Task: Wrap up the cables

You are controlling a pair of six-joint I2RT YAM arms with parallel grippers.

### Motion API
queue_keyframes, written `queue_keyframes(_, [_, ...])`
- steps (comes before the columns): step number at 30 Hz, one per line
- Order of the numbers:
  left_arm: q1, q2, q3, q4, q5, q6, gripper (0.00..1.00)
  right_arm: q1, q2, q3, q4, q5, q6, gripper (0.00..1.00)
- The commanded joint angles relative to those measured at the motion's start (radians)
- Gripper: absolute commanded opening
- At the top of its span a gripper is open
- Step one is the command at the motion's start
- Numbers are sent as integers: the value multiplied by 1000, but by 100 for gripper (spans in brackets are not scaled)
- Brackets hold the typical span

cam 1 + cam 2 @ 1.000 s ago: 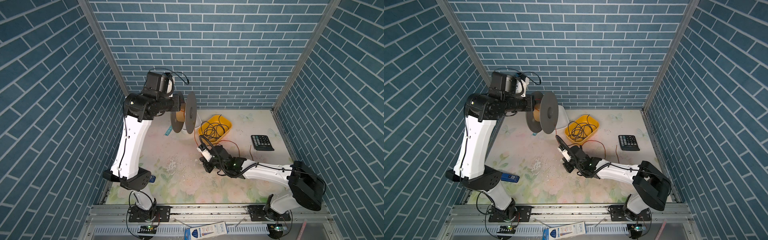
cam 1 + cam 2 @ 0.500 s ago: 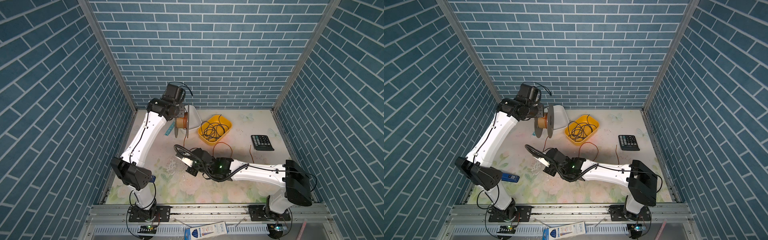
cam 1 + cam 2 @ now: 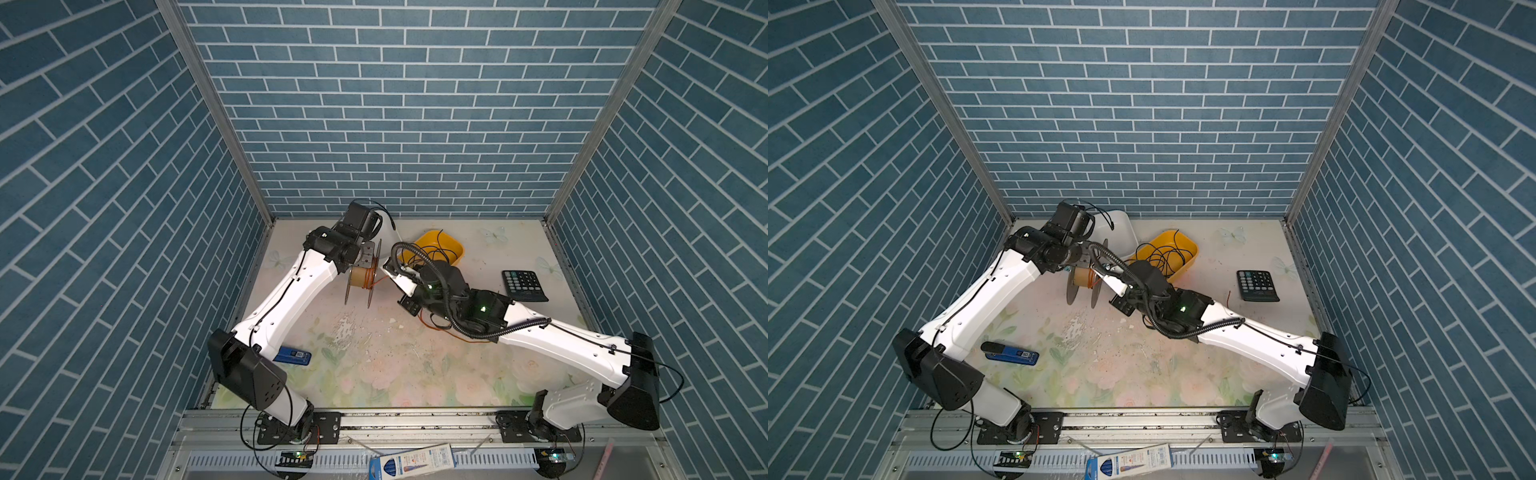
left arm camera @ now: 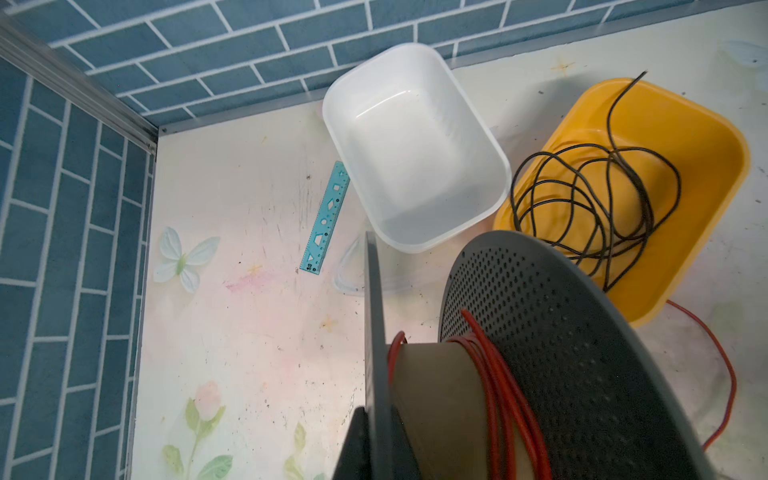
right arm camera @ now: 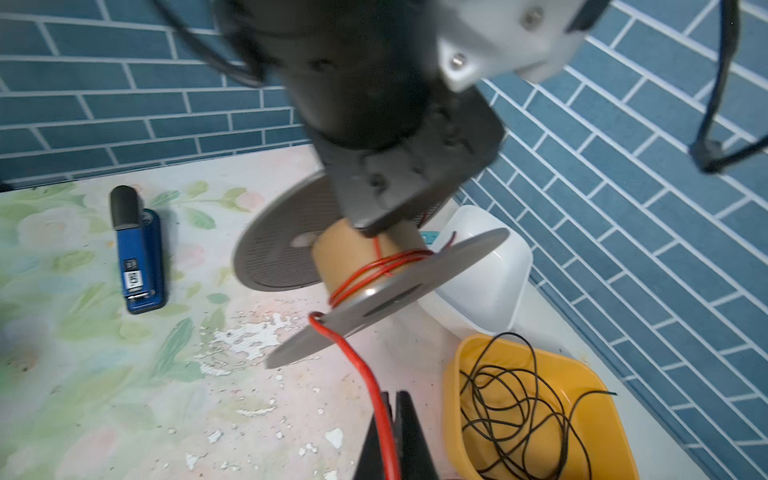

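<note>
Tight pinch from the right gripper (image 5: 388, 436) on the cable (image 5: 361, 365), which runs straight over the flange (image 5: 374, 299) to a few turns on the spool (image 5: 340, 253). The left gripper (image 3: 365, 259) clamps that spool in front of the white bin. Early winding, I'd say: the next loop needs tension and must clear the flange.

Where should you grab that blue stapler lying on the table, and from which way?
Grip the blue stapler around its middle, pinching its two long sides, coming straight down from above. It lies flat on the table, long and narrow, with bare space along both long sides, so a pinch should probably fit there.
</note>
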State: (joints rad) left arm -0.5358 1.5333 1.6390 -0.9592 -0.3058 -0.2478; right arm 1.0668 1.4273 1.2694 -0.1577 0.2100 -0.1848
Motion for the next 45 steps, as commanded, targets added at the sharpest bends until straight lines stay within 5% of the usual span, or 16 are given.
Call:
queue_keyframes(1, [-43,-51,-21,-20,-34,54,0,-70,9,90,-19,-27,-23,0])
queue_keyframes(9, [-93,-109,-66,-98,29,114,0,-232,124,242,-113,-100,3,0])
queue_keyframes(17, [-91,-198,-132,-120,150,137,0,-352,212,266,-151,-203,90,18])
queue_keyframes(27, [-1,-179,174,-241,486,150,0,-462,124,22,-37,-578,154,26])
queue_keyframes(35, [8,-102,486,-316,576,131,0,-467,-51,-203,107,-671,200,75])
queue_keyframes(38, [8,-74,587,-334,570,106,0,-467,-131,-286,154,-662,218,85])
queue_keyframes(45, [8,-7,698,-362,580,87,0,-467,-286,-418,170,-702,237,80])
